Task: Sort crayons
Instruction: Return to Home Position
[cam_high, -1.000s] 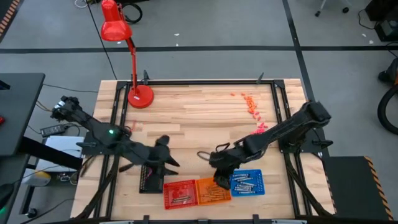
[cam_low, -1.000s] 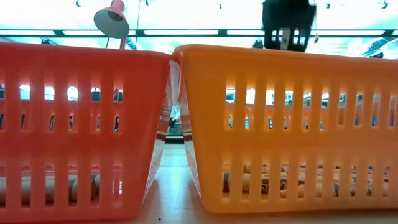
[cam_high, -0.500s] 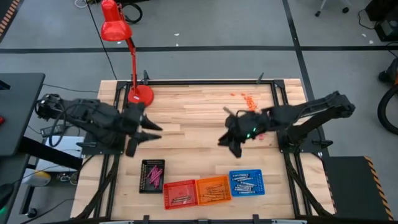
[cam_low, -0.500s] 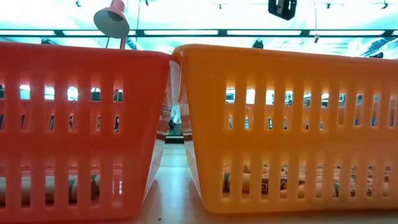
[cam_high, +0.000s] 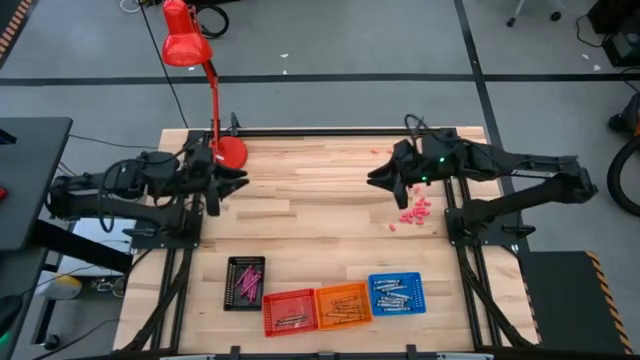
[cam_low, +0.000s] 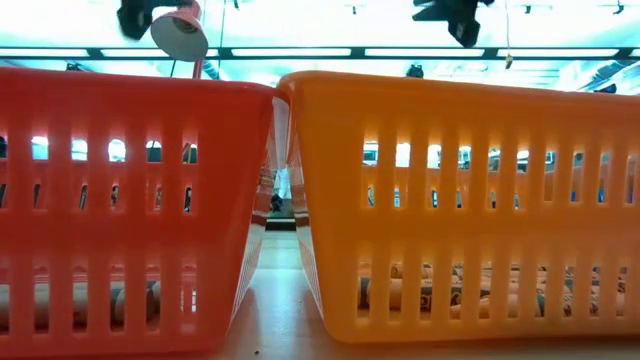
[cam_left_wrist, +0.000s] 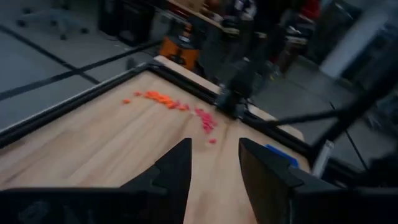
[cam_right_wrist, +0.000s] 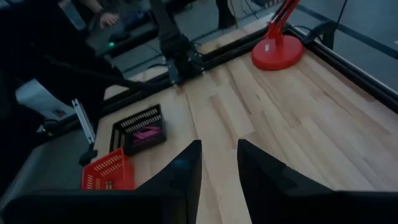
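Observation:
The crayons lie in four small baskets in a row near the table's near edge: magenta ones in the black basket, others in the red basket, the orange basket and the blue basket. In the low view, crayons lie on the floors of the red basket and the orange basket. My left gripper is open and empty, raised over the table's far left by the lamp base. My right gripper is open and empty, raised over the far right. Both also show open in their wrist views.
A red desk lamp stands at the far left. Tiny orange crumbs and pink crumbs lie scattered at the far right, below and beside my right gripper. Bare wood lies between the arms and the baskets.
Both grippers have left the baskets and risen. My left gripper has gone from the black basket toward the table's far left, by the lamp. My right gripper has gone from the orange and blue baskets toward the far right, over the crumbs. The baskets have stayed put.

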